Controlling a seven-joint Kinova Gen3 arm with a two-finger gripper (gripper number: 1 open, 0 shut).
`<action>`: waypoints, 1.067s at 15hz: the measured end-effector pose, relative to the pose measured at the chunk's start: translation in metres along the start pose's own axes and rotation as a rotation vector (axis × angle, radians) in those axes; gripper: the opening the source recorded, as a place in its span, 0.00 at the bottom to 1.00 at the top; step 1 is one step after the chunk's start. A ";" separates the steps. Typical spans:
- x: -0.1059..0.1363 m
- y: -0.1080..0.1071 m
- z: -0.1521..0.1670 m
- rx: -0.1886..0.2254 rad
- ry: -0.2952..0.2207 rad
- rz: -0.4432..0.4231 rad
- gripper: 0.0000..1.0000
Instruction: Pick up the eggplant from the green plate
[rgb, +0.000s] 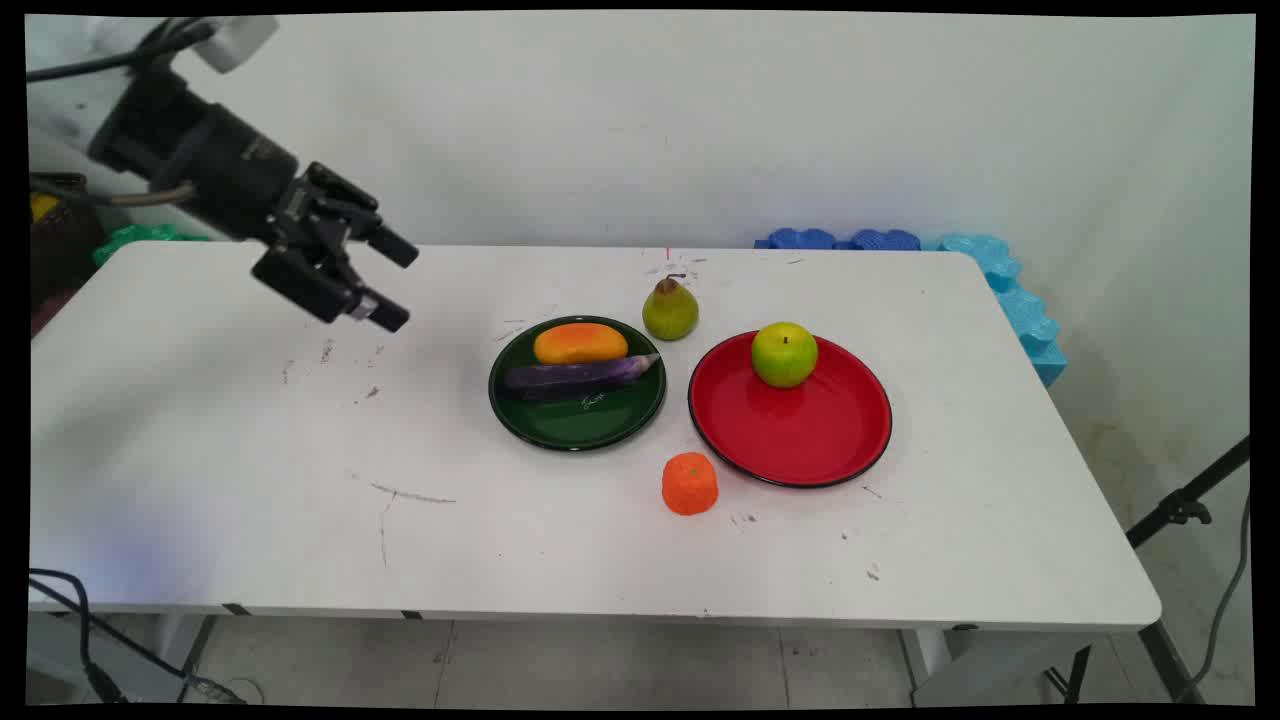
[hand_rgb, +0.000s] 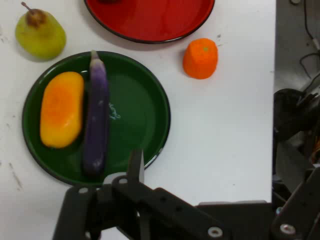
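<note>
The gripper (rgb: 395, 283) hangs in the air above the left part of the white desk (rgb: 250, 480), tilted down toward the middle of it. Its two black fingers (rgb: 392, 246) stand apart, wide open, with nothing between them and nothing touching them. It is well apart from all the things on the desk; the nearest is the green plate (rgb: 578, 425), off to its right in the main view.

On the green plate lie a yellow-orange mango (rgb: 580, 343) and a purple eggplant (rgb: 580, 375), side by side and touching along their length, the mango on the far side. In the hand view the plate (hand_rgb: 137, 115) sits just past the gripper's black linkage, with the eggplant (hand_rgb: 97, 115) running across its middle and the mango (hand_rgb: 61, 110) beside it.

A green pear (rgb: 670, 308) stands upright on the desk just behind the green plate, near its far right rim. To the right of the green plate, close by but apart, lies a red plate (rgb: 800, 440) with a green apple (rgb: 784, 354) standing near its far rim. An orange fruit (rgb: 690, 484) sits on the desk in front of the two plates, close to the red plate's near left rim.

Blue foam pieces (rgb: 1000, 275) lie along the desk's far right corner.
</note>
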 end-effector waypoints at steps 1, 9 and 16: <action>0.005 -0.005 0.003 0.008 -0.005 0.000 1.00; 0.046 -0.049 0.049 0.118 -0.066 -0.009 1.00; 0.046 -0.074 0.120 0.170 -0.180 -0.029 1.00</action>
